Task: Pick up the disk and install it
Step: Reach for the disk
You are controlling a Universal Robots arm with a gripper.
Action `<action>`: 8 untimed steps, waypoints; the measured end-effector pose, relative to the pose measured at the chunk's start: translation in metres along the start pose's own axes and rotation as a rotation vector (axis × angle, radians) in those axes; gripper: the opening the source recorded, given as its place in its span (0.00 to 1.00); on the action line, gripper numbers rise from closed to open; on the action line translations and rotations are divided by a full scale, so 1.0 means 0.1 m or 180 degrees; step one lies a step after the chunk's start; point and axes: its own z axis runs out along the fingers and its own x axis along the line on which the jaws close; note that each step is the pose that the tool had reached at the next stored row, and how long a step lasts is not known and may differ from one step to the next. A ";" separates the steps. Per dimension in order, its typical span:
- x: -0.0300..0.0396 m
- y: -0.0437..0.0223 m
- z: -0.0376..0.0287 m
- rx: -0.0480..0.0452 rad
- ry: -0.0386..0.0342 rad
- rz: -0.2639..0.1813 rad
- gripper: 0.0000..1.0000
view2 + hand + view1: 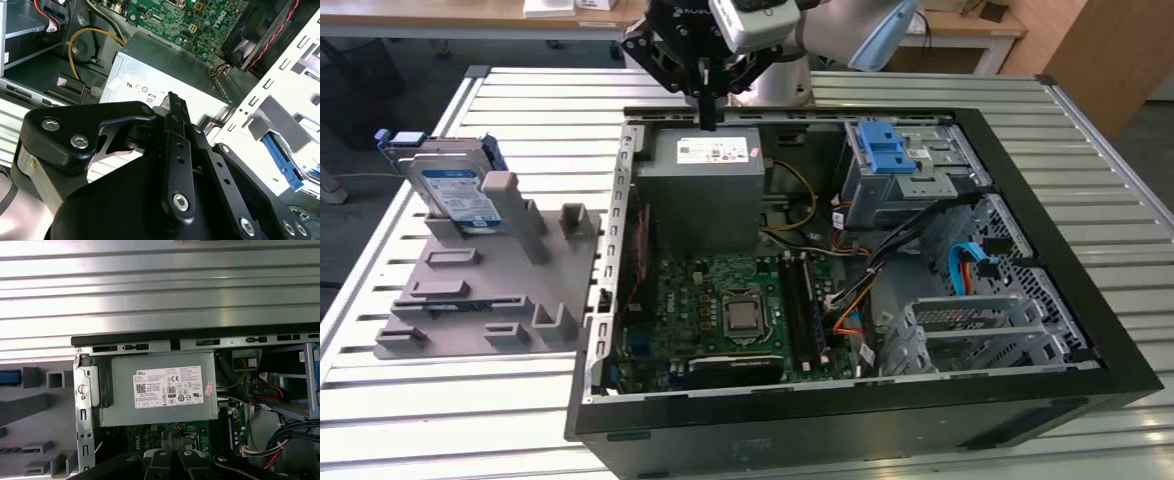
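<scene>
1. Exterior view, nearest first: the black rim of an open computer case (854,415) lay on a slatted metal table (454,400). Past the table's far edge stood pale desks (974,25).
2. Inside the case came the green motherboard (734,310), then the grey power-supply box (700,190) behind it. A silver drive cage (914,175) with a blue latch sat toward the exterior view's right.
3. The disk (454,190) stood on edge in a grey holder (480,290) on the table. It was outside the case, on the exterior view's left, and well apart from the claw.
4. The holder's posts hid the disk's lower part. The arm was cut off at the frame's top. In the second wrist view, the black linkage covered much of the scene.
5. The gripper (708,120) hung over the far end of the power-supply box. Its fingers were clenched together, empty, and pointing down. Whether the tips touched the box could not be told. They also met as one narrow bar in the second wrist view (172,97) and in the first wrist view (172,437).
</scene>
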 end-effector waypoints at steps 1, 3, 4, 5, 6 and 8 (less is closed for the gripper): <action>0.003 0.000 0.001 0.0000 0.0000 0.0000 0.11; 0.007 -0.001 0.002 0.0000 0.0000 0.0000 0.11; 0.009 -0.001 0.002 0.0000 0.0000 0.0000 0.11; 0.011 -0.001 0.002 0.0000 0.0000 0.0000 0.11; 0.030 -0.003 0.007 0.0000 0.0001 0.0000 0.11; 0.040 -0.004 0.012 0.0000 0.0002 0.0000 0.11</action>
